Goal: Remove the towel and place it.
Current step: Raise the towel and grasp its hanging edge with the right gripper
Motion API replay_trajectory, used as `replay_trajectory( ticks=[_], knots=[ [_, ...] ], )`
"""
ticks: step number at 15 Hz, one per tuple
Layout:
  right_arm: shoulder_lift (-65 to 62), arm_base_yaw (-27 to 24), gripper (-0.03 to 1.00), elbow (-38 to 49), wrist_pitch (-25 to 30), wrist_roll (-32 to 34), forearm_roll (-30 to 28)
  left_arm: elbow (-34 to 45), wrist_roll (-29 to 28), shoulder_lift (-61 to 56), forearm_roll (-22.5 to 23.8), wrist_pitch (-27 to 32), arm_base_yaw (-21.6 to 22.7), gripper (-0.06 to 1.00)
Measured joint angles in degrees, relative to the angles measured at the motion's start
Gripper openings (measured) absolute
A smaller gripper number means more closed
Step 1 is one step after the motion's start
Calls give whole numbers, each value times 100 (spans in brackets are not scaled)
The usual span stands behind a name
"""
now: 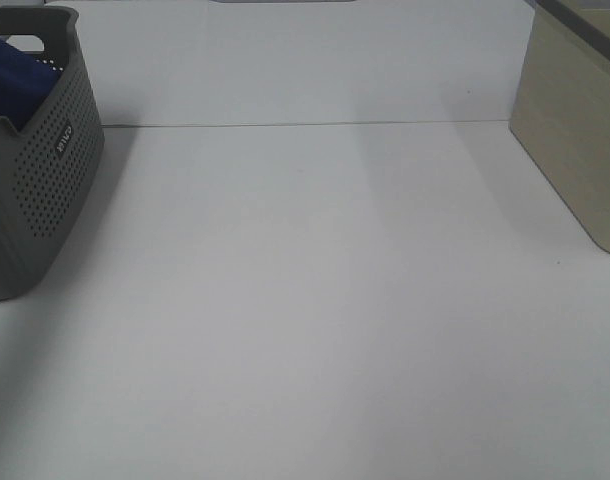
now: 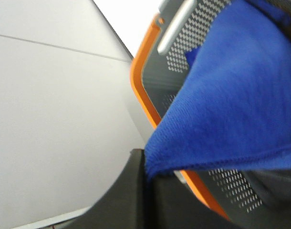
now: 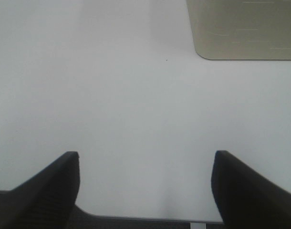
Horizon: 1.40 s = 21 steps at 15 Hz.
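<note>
The royal-blue towel (image 1: pixel 7 80) lies in the grey perforated basket (image 1: pixel 45 190) at the far left of the exterior view; only a part of it shows above the rim. In the left wrist view the towel (image 2: pixel 231 95) fills the right side, in front of the basket's orange-edged perforated wall (image 2: pixel 145 95). My left gripper (image 2: pixel 152 179) is shut on the towel's edge; both dark fingers show, one partly hidden by cloth. My right gripper (image 3: pixel 145 155) is open and empty over the white table. Neither gripper shows in the exterior view.
A beige box (image 1: pixel 575 130) stands at the right edge of the white table (image 1: pixel 315 300); it also shows in the right wrist view (image 3: pixel 241 28). The white table top continues beyond a thin seam.
</note>
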Motion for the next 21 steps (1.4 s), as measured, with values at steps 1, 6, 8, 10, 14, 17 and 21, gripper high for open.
replay_trajectory(
  ticks=[1, 6, 8, 10, 14, 17, 21],
  knots=[
    [0, 0, 75, 0, 0, 0, 6, 0, -80, -206, -292, -264, 0, 0],
    [0, 0, 75, -69, -178, -1134, 1140, -6, 963, -871, -2326, -1243, 0, 0],
    [138, 0, 75, -74, -418, -1954, 2246, -6, 2343, -951, -3495, -1071, 0, 0],
    [693, 0, 75, -74, -613, -2767, 3037, -6, 3254, -957, -4435, -848, 0, 0],
    [1948, 0, 75, -74, -928, -4509, 4498, -6, 4629, -957, -5541, -550, -527, 0],
    [3421, 0, 75, -74, -928, -6537, 5987, -6, 4847, -951, -5512, -659, -1392, 0],
    [5460, 0, 75, -361, -378, -9007, 7672, -6, 5013, -934, -5306, -894, -1960, 0]
  ],
)
